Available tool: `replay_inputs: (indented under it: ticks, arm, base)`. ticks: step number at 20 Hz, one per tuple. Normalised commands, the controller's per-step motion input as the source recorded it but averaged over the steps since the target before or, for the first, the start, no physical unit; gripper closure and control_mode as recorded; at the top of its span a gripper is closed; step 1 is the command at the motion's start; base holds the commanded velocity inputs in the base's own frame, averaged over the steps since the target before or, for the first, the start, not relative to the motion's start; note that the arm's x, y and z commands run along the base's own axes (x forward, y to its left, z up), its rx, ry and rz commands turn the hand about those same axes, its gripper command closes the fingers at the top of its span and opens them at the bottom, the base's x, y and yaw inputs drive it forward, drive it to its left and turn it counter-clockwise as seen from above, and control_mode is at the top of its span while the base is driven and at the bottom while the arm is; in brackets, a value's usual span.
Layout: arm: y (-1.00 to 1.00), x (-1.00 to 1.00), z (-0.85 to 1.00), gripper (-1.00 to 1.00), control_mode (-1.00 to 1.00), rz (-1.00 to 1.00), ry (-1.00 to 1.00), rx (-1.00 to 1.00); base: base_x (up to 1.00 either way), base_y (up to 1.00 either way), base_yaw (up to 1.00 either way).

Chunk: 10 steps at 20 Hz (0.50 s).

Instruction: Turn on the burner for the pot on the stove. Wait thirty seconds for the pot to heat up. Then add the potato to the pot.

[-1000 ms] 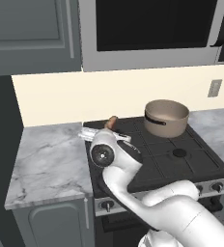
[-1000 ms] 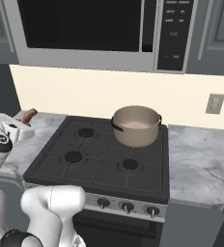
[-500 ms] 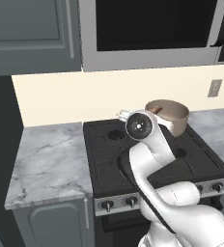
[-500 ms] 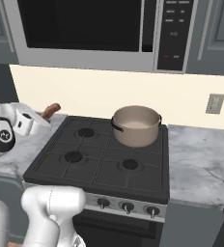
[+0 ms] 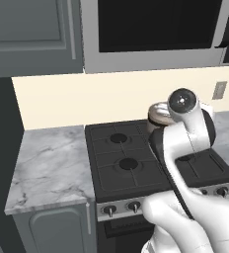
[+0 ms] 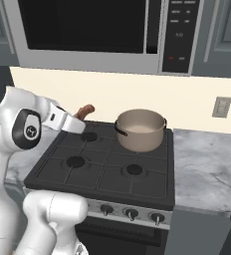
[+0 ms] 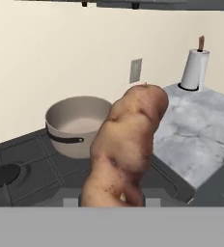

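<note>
Gripper (image 6: 80,119) is clamped on the orange-brown lumpy potato (image 7: 126,144), mid-frame. The lidless tan metal pot (image 6: 140,129), centre-right in the right base view, looks empty, so the drop's left.

Black four-burner stove (image 6: 107,169) w/ silver front panel, set between grey marble counter (image 5: 50,170) sections; tan pot (image 6: 140,129) sits on a rear burner grate, by the cream backsplash. On the counter stretch beyond the pot, seen from hand cam, a paper towel roll (image 7: 195,68) stands upright near the wall
</note>
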Motion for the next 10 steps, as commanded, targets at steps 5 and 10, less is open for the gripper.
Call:
replay_inputs:
  ticks: [5,10]
  arm:
    - [-0.97,0.00,0.00,1.00,-1.00,0.13,0.00,-0.02]
    - [-0.81,0.13,0.00,1.00,-1.00,0.29,0.00,0.00]
  base:
    - [0.00,0.00,0.00]
    - [0.00,0.00,0.00]
